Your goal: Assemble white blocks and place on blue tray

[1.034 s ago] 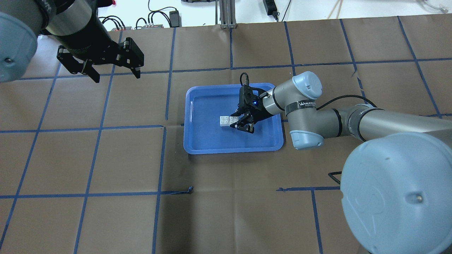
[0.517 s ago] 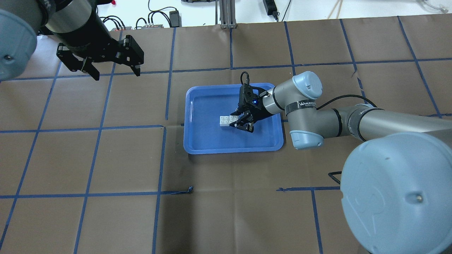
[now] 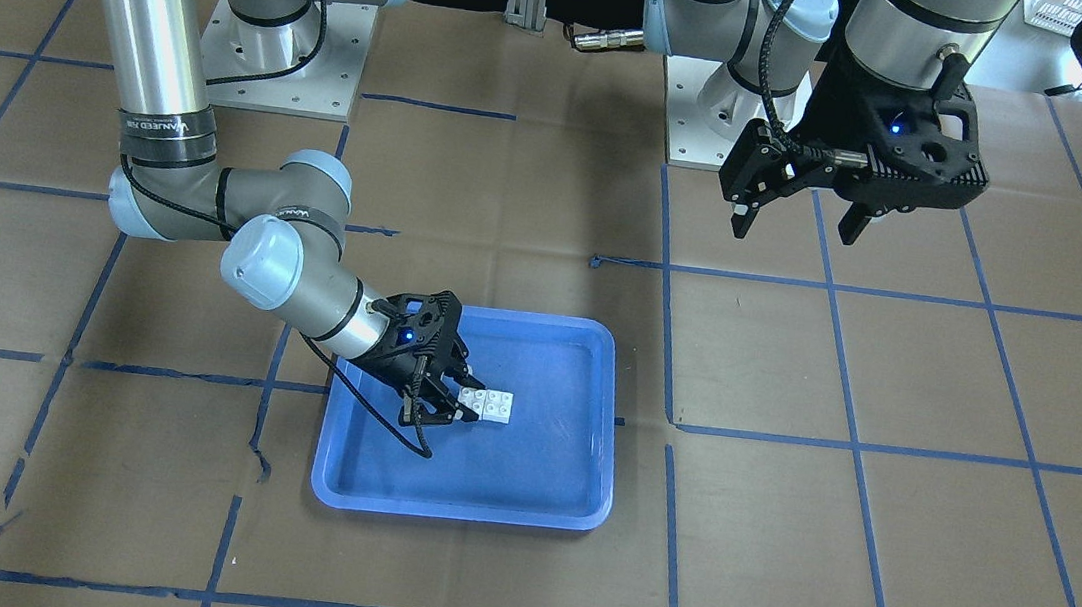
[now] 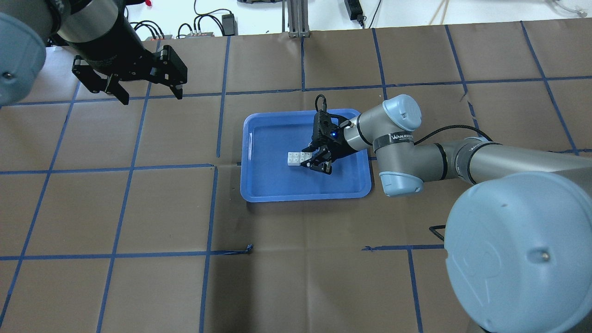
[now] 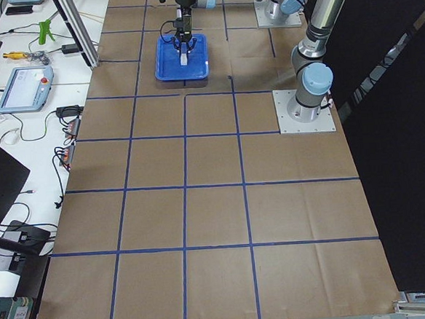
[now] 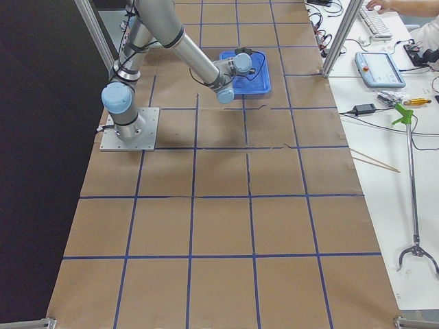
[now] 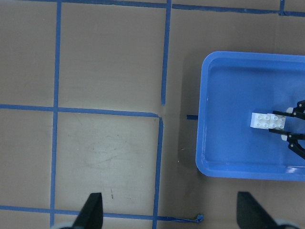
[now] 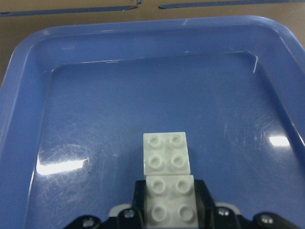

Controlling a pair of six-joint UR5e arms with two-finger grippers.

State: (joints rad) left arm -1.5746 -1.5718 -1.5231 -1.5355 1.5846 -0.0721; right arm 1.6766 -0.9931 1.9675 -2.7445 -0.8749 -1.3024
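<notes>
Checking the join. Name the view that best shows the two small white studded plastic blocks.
Right wrist-mounted: the white blocks sit close up, studs up, end to end on the shallow blue plastic tray, the nearer between the fingers of the right gripper. Overhead, front-facing and left wrist views show them small; side views barely resolve them.

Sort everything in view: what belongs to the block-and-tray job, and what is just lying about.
Job:
white blocks, side by side in the blue tray
right gripper, around the near block
left gripper, open, off to the side

Lying about:
teach pendant and grabber tool, on the side benches
</notes>
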